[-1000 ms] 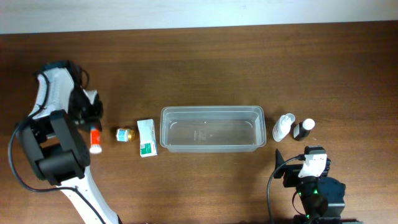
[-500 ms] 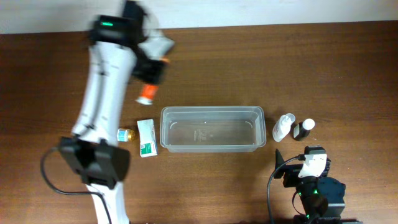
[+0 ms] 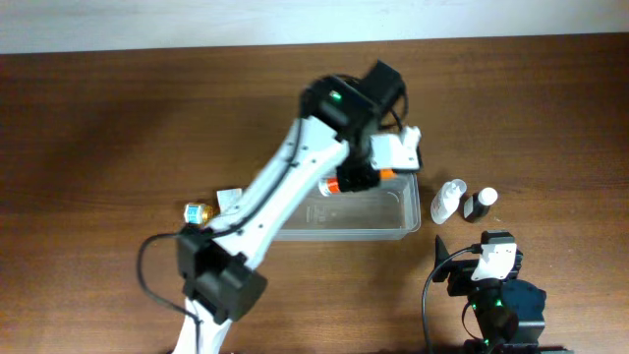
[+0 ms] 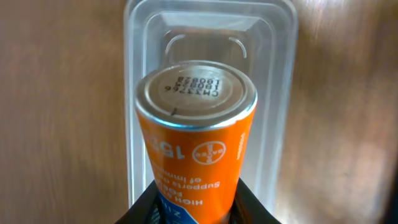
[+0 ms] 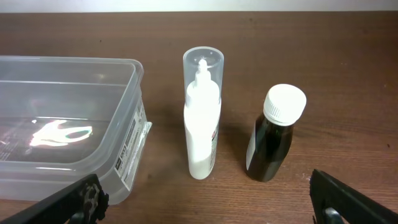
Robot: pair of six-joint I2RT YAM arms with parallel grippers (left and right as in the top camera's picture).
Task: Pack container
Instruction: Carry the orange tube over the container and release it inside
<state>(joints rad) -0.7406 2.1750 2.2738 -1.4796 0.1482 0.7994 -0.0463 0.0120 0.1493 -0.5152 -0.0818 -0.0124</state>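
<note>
The clear plastic container (image 3: 393, 221) lies mid-table; it also shows in the left wrist view (image 4: 280, 74) and the right wrist view (image 5: 68, 124). My left gripper (image 3: 346, 180) is shut on an orange tube (image 3: 331, 185) and holds it above the container. In the left wrist view the orange tube (image 4: 196, 143) sits between the fingers (image 4: 198, 208), silver end pointing over the container. My right gripper (image 5: 205, 205) is open and empty near the front edge, in front of a white bottle (image 5: 202, 124) and a dark bottle (image 5: 273, 134).
A white box (image 3: 228, 199) and a small yellow-capped bottle (image 3: 197, 211) lie left of the container, partly hidden by the left arm. The white bottle (image 3: 449, 201) and dark bottle (image 3: 481, 204) stand right of the container.
My left arm swung from the far left, over the back of the table, to above the container, carrying the orange tube. The right arm has not moved.
</note>
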